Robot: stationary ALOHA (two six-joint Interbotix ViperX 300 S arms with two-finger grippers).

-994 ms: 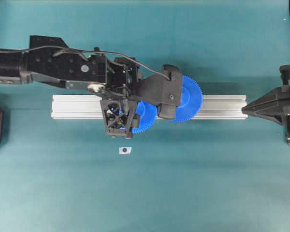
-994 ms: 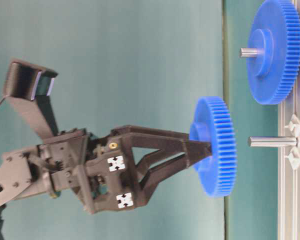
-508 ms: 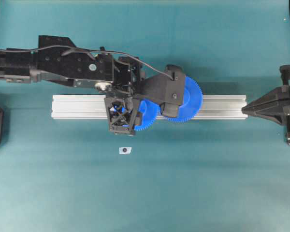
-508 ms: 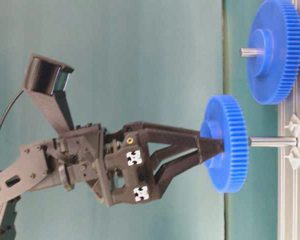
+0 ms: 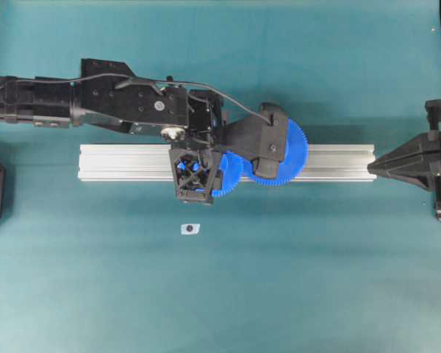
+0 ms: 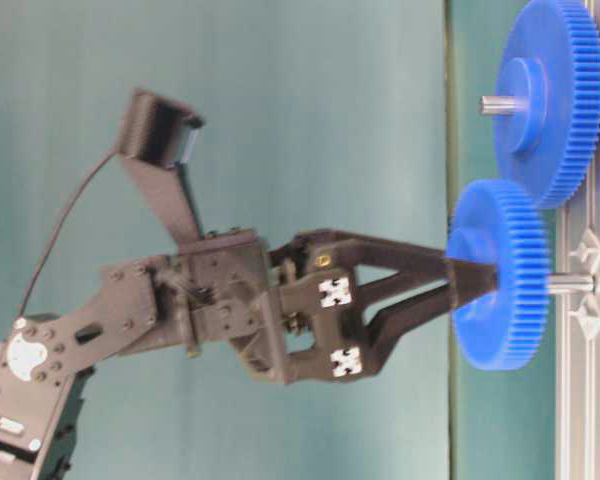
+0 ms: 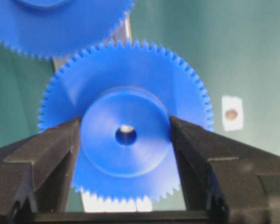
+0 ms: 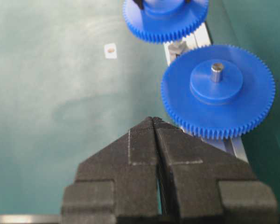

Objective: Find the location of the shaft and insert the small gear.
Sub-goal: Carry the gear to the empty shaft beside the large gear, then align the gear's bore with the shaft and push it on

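My left gripper (image 6: pixel 470 285) is shut on the raised hub of the small gear (image 6: pixel 500 275), one finger on each side of the hub (image 7: pixel 126 135). The gear sits on the shaft (image 6: pixel 572 283), and only a short silver stub shows between the gear and the rail. Seen through the hub's centre hole, the shaft's pale tip (image 7: pixel 126 128) is visible. From overhead, the left gripper (image 5: pixel 195 170) covers most of the small gear (image 5: pixel 231 175). My right gripper (image 5: pixel 371 168) rests shut, pointing at the rail's right end, with nothing between its fingers (image 8: pixel 144 140).
The larger blue gear (image 5: pixel 292 151) with a grey pin in its hub (image 8: pixel 217 70) stands on the aluminium rail (image 5: pixel 117 162) just right of the small gear, their rims close. A small white patch with a dark dot (image 5: pixel 190 229) lies on the teal table in front of the rail.
The left gripper has carried the small gear toward the rail. The gear went from just short of the shaft's tip to well down over it. The right gripper has not moved.
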